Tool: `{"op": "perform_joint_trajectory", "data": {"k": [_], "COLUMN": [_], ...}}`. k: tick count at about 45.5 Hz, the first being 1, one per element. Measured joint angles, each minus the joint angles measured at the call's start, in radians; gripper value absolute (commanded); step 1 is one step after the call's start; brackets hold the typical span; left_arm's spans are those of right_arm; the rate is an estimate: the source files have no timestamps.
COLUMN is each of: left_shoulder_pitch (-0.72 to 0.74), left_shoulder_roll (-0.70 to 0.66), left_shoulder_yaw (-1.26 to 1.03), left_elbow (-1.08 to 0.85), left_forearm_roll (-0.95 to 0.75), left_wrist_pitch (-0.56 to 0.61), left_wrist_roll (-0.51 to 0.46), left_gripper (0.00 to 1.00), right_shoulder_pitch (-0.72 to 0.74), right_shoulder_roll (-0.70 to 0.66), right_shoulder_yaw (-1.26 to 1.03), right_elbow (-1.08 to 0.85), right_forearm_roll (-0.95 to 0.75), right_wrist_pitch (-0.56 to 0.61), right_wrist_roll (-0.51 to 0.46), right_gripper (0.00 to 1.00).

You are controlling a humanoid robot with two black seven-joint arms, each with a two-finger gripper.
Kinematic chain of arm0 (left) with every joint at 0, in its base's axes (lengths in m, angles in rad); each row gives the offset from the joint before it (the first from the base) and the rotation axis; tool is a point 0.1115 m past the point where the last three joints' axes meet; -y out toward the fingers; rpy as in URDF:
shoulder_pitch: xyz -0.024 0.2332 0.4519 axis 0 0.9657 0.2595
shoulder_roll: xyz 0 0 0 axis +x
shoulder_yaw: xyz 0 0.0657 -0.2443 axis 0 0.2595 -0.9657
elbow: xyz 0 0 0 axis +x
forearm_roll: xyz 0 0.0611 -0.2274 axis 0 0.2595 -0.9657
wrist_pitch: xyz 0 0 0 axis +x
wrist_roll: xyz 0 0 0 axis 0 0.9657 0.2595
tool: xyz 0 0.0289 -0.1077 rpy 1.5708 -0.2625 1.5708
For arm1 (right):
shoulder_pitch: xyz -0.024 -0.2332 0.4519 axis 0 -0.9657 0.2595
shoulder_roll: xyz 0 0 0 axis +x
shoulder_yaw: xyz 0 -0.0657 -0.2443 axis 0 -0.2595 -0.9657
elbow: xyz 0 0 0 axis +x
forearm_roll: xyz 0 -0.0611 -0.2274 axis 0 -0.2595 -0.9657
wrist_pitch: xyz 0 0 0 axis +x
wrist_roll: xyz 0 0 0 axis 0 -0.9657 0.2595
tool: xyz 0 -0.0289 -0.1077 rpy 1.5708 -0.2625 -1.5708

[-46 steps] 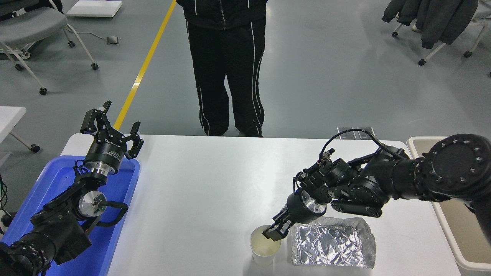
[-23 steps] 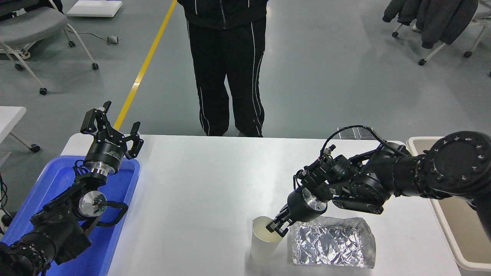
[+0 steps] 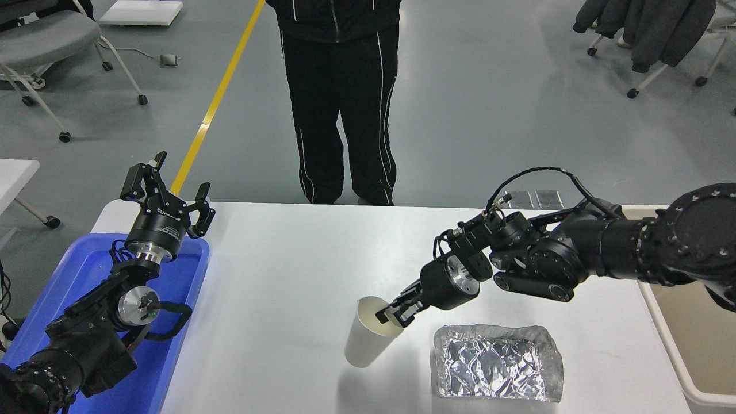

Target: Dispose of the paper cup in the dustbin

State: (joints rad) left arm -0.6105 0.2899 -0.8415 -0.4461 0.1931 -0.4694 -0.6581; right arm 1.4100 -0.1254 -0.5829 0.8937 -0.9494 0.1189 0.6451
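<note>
The right tool (image 3: pixel 392 313) is clamped on the rim of the paper cup (image 3: pixel 368 340), one finger inside the mouth and the other on the outer wall, so the tool is closed on that thin edge. The cup hangs from this grip clear of the white worktop (image 3: pixel 287 276), tilted with its mouth up and toward the right and its base swung down to the left; a soft shadow lies on the worktop beneath it. The cup sits near the front middle of the worktop, to the left of the crinkled silver foil tray (image 3: pixel 498 369), and the two are apart with bare surface between them. The right arm comes in from the right edge, bent at the wrist and reaching left, with a black cable looped above it. The dustbin (image 3: pixel 687 351), a beige bin with a thick rounded rim, stands at the right end of the worktop, well apart from the cup and partly hidden behind the right arm. The left tool (image 3: pixel 167 190) is parked at the lower left over a blue plastic tray (image 3: pixel 63 287), pointing away from the camera with its fingers spread and holding nothing. A person (image 3: pixel 339 86) in dark clothing stands at the far side of the worktop.
</note>
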Motion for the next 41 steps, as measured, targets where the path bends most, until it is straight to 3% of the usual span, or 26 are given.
{"op": "perform_joint_trajectory", "data": {"k": [24,34,41], "left_shoulder_pitch": [0.0,0.0,0.0], "left_shoulder_roll": [0.0,0.0,0.0], "left_shoulder_yaw": [-0.001,0.0,0.0], "left_elbow": [0.0,0.0,0.0], "left_forearm_roll": [0.0,0.0,0.0], "left_wrist_pitch": [0.0,0.0,0.0], "left_wrist_roll": [0.0,0.0,0.0], "left_gripper": [1.0,1.0,1.0], "right_shoulder_pitch": [0.009,-0.006,-0.046], "right_shoulder_roll": [-0.224,-0.259,-0.267], "right_shoulder_yaw": [0.342,0.385,0.387], "right_elbow": [-0.04,-0.205,-0.439], "right_forearm_roll": [0.24,0.352,0.429], "right_wrist_pitch": [0.026,0.038,0.045], "right_wrist_roll": [0.004,0.002,-0.01], "right_gripper": [0.0,0.0,0.0]}}
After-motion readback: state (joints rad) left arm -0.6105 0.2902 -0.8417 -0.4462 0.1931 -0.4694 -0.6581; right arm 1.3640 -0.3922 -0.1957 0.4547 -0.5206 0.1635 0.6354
